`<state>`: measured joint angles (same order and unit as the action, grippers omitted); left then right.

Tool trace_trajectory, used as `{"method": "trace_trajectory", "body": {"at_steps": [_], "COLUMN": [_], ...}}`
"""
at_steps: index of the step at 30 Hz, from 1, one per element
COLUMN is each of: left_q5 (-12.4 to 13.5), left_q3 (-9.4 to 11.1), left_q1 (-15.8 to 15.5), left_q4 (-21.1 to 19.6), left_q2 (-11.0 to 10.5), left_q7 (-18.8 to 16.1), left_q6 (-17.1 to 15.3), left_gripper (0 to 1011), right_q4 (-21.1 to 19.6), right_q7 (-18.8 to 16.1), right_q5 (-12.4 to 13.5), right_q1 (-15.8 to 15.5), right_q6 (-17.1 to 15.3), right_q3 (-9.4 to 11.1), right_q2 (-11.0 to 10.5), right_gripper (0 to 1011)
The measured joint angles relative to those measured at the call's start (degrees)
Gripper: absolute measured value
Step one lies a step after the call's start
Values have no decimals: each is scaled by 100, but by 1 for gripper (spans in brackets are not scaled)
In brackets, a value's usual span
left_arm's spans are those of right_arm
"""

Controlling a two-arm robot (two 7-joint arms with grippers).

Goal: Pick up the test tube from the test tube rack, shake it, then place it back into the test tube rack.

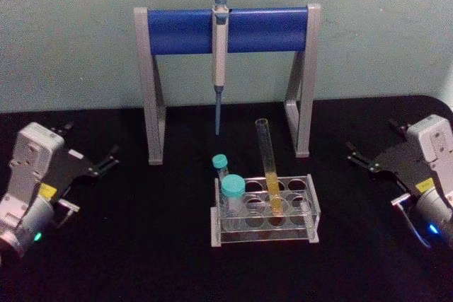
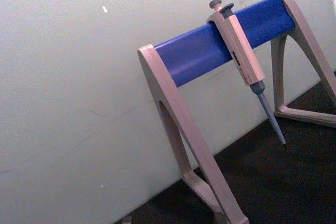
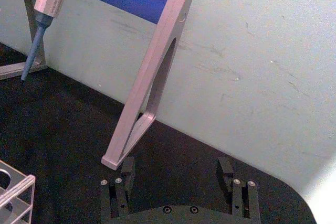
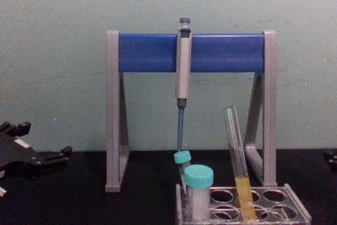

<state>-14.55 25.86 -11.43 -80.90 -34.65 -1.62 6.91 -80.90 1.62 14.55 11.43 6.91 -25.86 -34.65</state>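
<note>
Two grippers flank a black table (image 1: 141, 266) with the glassware between them. At far left we see the left gripper (image 1: 88, 143) resting low near the table's edge, its fingers spread apart and holding nothing; the chest view shows it (image 4: 45, 139) the same way, well apart from the rack.

Behind the centre stands a grey-and-blue pipette stand (image 1: 184, 30) against a pale wall, with a pipette (image 1: 220, 54) hanging from its bar, tip down.

In front of the stand sits the test tube rack (image 1: 313, 210), a low clear frame with round holes. At its left end we count two short teal-capped tubes (image 1: 232, 189).

Just right of them the test tube (image 1: 268, 164) stands in one of the rack's middle holes; we cannot tell which row. It is uncapped and leans with its mouth toward the left, and yellow-orange liquid fills its lower part. From the chest view the test tube (image 4: 238, 167) rises well above the rack's top plate (image 4: 295, 206).

At far right the right gripper (image 1: 374, 143) sits near the table's edge, clear of the rack. Its wrist view shows the two fingers (image 3: 127, 174) wide apart with nothing between them.
</note>
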Motion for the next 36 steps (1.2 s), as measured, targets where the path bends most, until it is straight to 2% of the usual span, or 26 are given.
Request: {"method": "trace_trajectory", "body": {"at_steps": [36], "left_q5": [0], "left_q3": [0], "left_q1": [0], "left_q4": [0], "left_q2": [0], "left_q7": [0], "left_q6": [0], "left_gripper": [1001], "right_q4": [0], "right_q7": [0], "right_q5": [0], "right_q1": [0], "right_q6": [0], "right_q3": [0], "right_q2": [0], "right_gripper": [1000]}}
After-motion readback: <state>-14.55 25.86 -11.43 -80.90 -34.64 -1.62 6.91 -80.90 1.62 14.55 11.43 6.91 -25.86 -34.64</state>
